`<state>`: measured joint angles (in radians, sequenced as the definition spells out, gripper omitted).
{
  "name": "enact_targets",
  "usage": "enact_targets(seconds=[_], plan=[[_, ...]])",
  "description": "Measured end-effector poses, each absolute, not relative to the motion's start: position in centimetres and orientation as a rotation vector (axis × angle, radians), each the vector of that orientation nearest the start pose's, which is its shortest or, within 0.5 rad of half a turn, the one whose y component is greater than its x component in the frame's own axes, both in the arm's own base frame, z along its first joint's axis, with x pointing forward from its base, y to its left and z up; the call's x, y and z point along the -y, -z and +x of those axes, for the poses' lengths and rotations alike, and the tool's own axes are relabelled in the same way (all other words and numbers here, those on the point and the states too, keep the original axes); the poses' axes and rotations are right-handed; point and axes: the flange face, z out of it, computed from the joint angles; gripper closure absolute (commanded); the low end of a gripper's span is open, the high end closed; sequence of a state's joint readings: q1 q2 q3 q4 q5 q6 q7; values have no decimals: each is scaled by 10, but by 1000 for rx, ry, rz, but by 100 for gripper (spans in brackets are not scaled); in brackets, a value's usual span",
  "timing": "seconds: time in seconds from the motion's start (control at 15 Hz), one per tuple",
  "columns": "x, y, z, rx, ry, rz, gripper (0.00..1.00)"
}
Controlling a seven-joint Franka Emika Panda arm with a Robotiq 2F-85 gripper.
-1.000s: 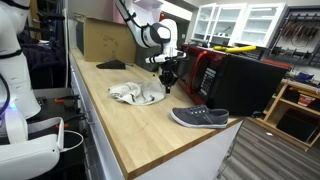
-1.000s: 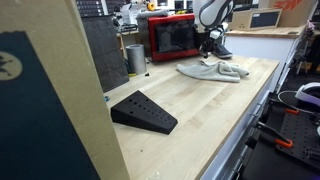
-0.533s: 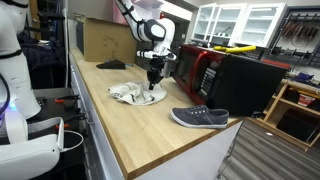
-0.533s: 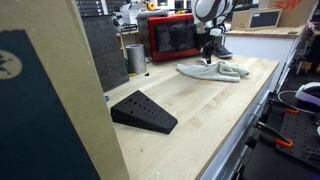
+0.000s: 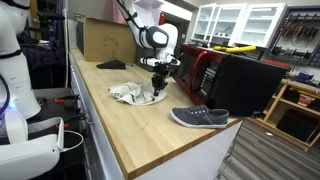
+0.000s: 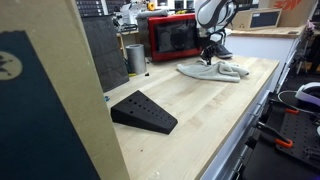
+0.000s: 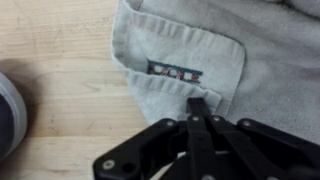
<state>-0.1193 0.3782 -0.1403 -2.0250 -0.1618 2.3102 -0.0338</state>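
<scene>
On the tabletop (image 5: 118, 128) a limp, light cloth (image 7: 200, 55) is laid, best pinched at a fold; above it the end effector (image 7: 197, 103) is shut, with nothing visibly held.

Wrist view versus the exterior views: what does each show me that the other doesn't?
Only the wrist view: a pocket on the grey cloth with a small patterned label, and the shut gripper with its tips over the pocket's lower edge. Only the exterior views: the red microwave, the black wedge and the cardboard box. Both: the gripper over the crumpled cloth on the wooden table.
</scene>
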Motion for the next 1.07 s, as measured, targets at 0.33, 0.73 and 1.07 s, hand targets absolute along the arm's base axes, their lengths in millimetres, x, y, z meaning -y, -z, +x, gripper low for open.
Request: enact_targets(seconds=[0.33, 0.73, 1.07], plan=[[165, -256, 579, -201, -174, -3292, 100], [189, -255, 593, -251, -144, -3336, 100], [203, -254, 607, -237, -88, -3396, 73]])
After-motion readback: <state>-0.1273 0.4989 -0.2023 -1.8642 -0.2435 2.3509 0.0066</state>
